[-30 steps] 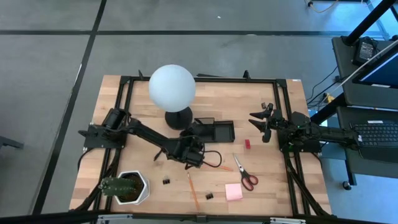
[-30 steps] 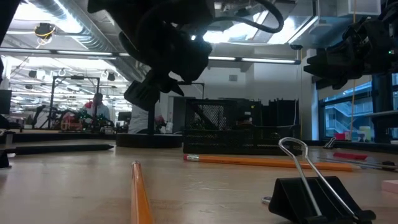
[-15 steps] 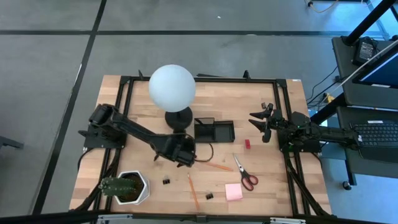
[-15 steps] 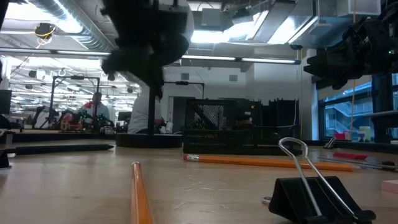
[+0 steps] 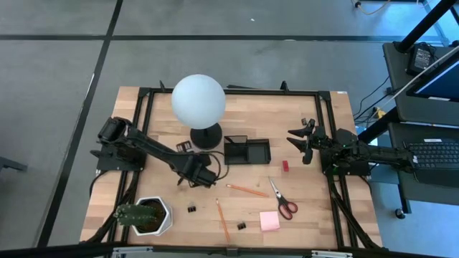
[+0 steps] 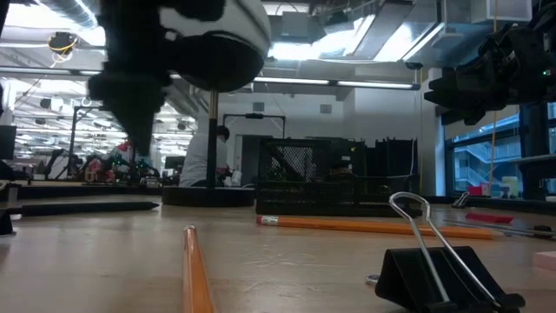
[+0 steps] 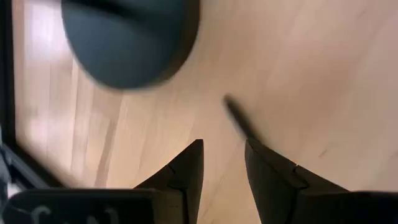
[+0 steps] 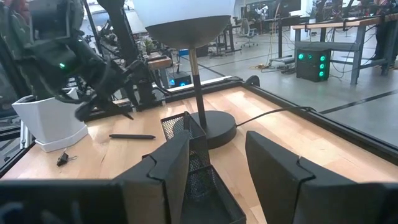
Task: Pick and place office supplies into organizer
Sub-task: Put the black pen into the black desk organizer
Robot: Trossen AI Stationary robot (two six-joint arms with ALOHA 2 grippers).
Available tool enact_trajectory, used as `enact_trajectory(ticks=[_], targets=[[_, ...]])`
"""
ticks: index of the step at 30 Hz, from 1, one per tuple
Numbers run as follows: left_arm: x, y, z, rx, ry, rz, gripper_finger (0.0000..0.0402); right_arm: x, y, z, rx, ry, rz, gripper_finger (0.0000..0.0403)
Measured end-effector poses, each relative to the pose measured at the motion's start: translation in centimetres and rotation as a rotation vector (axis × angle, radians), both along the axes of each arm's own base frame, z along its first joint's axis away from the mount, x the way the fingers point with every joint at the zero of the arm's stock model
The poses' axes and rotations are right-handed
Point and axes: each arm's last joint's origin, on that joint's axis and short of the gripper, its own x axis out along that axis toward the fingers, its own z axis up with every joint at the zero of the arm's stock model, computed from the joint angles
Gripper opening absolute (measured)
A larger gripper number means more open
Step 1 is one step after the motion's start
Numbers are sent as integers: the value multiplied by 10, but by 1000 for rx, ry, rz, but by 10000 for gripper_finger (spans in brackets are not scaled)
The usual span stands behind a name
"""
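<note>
Your left hand (image 7: 222,163) hovers spread and empty just short of the black pen (image 7: 238,120), which lies on the tabletop (image 7: 323,74) near the lamp base (image 7: 127,37). Expect it to be light, stiff, slick and ready to roll, so pinch it mid-barrel, across its length. Your right hand (image 8: 216,142) waits spread beside the organizer (image 8: 177,127).

We see a counter (image 5: 301,215) of pale planked wood, matt; an organizer (image 8: 193,158) of black wire mesh; a lamp (image 5: 199,100) with smooth white globe; a binder clip (image 6: 439,278) of matt black metal.
</note>
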Motion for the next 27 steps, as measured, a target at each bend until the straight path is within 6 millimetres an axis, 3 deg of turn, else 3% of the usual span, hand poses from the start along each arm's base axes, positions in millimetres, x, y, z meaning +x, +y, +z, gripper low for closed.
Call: enact_trajectory(ticks=[5, 13, 18, 27], targets=[[-27, 10, 0, -4, -17, 73, 105, 0, 0, 0, 0, 0, 0, 162], [-64, 18, 1, -216, -275, 299, 103, 0, 0, 0, -1, 0, 0, 162], [-71, 17, -14, -314, -308, 367, 113, 0, 0, 0, -3, 1, 0, 162], [-71, 7, -28, -462, -294, 308, 142, 0, 0, 0, -4, 1, 0, 162]])
